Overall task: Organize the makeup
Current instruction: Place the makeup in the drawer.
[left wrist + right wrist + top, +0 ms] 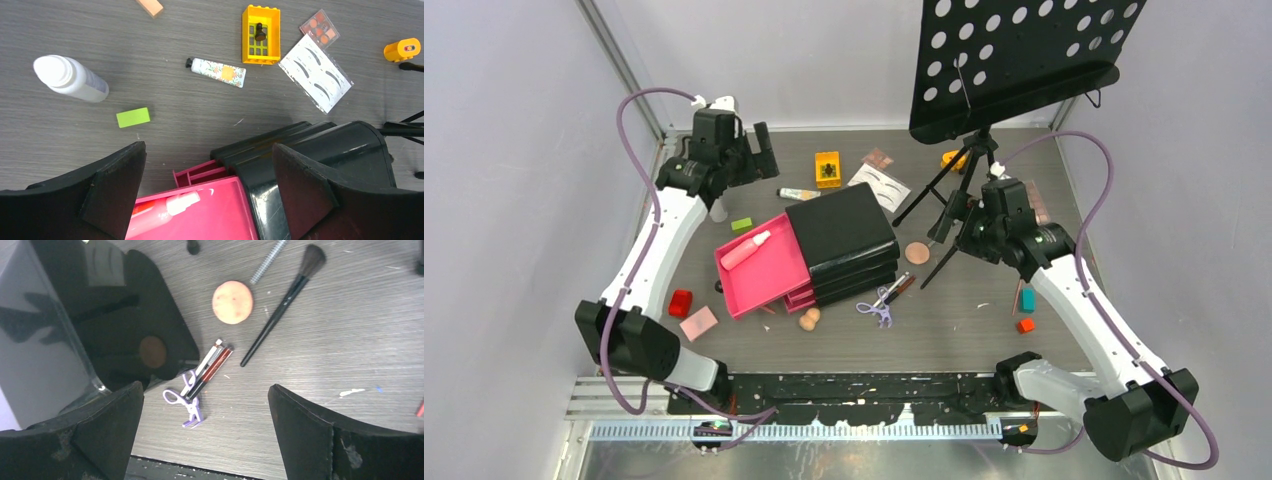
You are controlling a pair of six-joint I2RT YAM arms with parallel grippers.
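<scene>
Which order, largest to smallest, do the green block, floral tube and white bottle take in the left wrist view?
1. white bottle, though it stands up, nearer the camera
2. floral tube
3. green block

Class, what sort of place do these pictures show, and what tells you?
Probably a robotics lab cell: two arms fixed to a walled-in table, with makeup strewn round a black chest.

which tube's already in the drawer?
The pink tube with the white cap, lying in the open pink drawer; the floral tube lies loose on the table.
</scene>
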